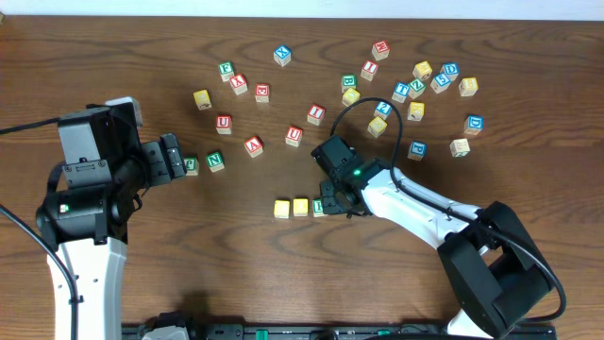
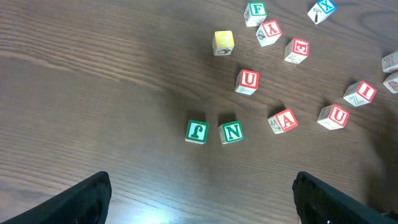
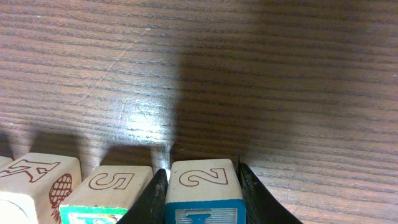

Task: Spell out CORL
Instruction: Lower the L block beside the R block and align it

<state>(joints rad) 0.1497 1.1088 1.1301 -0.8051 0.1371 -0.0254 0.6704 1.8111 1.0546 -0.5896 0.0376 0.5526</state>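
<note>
The right gripper [image 3: 201, 177] is pinching the blue cube [image 3: 202, 202], pale wood with an outlined 2, at the right end of the near-centre row [image 1: 301, 207]. Only the wrist view is showing this grip. Overhead, the arm is hiding it beside the yellow cubes [image 1: 281, 208]. The left gripper [image 2: 202, 186] is hovering at the left, spread wide.

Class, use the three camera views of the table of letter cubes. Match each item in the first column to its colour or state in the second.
Column one:
1 left gripper
2 right gripper
3 N cube
4 U cube

Column two:
A green-faced
B white letter on red
C open, holding nothing
D shut on the cube marked 2

Pairs: 1-C, 2-D, 3-A, 4-B
</note>
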